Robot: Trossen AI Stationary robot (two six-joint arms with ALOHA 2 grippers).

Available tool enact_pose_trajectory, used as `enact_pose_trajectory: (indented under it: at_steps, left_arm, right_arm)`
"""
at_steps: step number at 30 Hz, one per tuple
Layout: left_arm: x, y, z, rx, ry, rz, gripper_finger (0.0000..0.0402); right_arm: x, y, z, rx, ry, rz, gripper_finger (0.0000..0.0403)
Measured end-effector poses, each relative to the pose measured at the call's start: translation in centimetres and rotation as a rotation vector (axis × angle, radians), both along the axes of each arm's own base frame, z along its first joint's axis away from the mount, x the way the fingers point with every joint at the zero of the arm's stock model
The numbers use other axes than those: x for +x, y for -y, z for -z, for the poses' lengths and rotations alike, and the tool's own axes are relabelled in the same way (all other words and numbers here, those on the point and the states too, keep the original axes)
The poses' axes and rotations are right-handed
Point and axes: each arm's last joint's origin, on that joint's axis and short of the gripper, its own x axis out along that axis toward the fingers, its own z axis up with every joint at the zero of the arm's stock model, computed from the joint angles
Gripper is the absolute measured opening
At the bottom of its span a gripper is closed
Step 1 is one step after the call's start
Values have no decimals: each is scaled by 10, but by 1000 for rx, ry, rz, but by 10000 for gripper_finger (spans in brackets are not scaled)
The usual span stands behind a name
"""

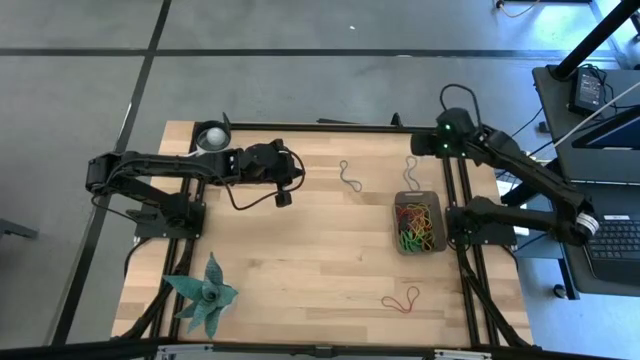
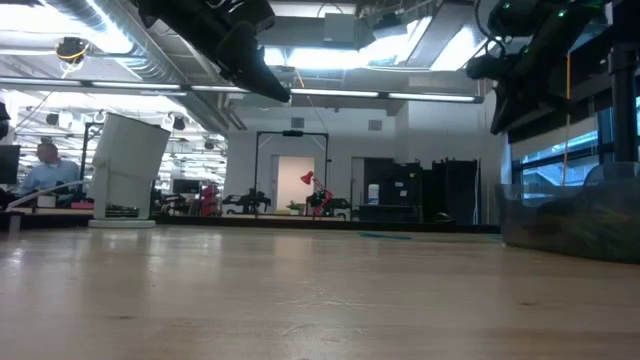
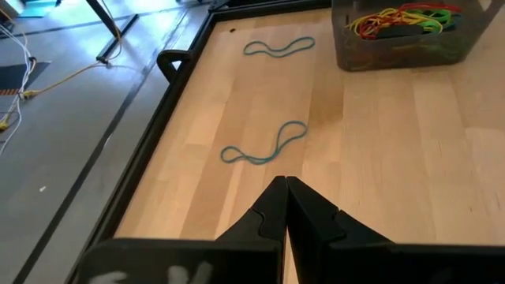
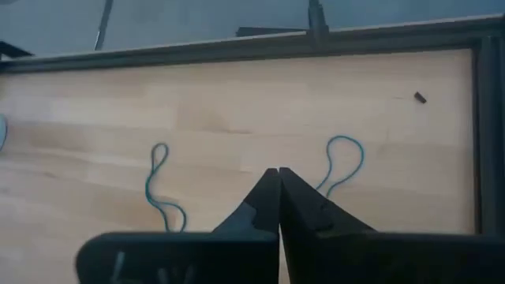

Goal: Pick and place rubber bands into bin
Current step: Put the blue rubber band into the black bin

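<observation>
The dark bin (image 1: 420, 194) sits at the table's right, holding a heap of red, green, yellow and orange rubber bands (image 1: 418, 225); its wall (image 3: 394, 55) also shows in the left wrist view. Two bluish bands (image 1: 350, 175) (image 1: 412, 172) lie flat toward the far edge, and a reddish one (image 1: 402, 300) near the front. My left gripper (image 1: 283, 197) hangs shut above the table's left half, its tips (image 3: 284, 185) short of the nearer blue band (image 3: 264, 146). My right gripper (image 1: 441, 140) is raised at the far right, shut and empty (image 4: 276, 172).
A white ball (image 1: 211, 136) stands at the far left corner. A teal leafy ornament (image 1: 205, 295) lies at the near left. A small black piece (image 4: 419, 97) rests near the far right corner. Black rails (image 1: 300, 126) border the table. A desk with a laptop (image 1: 610, 240) stands to the right.
</observation>
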Motion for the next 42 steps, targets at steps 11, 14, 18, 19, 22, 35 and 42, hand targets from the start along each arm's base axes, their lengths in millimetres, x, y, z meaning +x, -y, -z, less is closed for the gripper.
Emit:
enact_pose_trajectory:
  at_steps: [11, 14, 18, 19, 22, 35, 42]
  left_arm:
    - [0, 0, 0, 5, -2, 3, 3]
    - [0, 0, 0, -6, 3, -4, 3]
    - [0, 0, 0, -15, 6, -10, 3]
    - [0, 0, 0, -15, 6, -10, 3]
    - [0, 0, 0, -20, 8, -14, 3]
    - [0, 0, 0, -23, 9, -16, 3]
    - [0, 0, 0, -39, 14, -26, 3]
  right_arm:
    - [20, 20, 29, 111, -160, -46, 56]
    - [29, 28, 43, 159, -225, -68, 85]
    - [39, 37, 65, 235, -302, -76, 124]
    - [41, 40, 70, 256, -322, -77, 133]
    - [47, 46, 88, 318, -382, -79, 158]
    - [63, 61, 150, 485, -541, -87, 215]
    - [72, 62, 165, 526, -563, -165, 210]
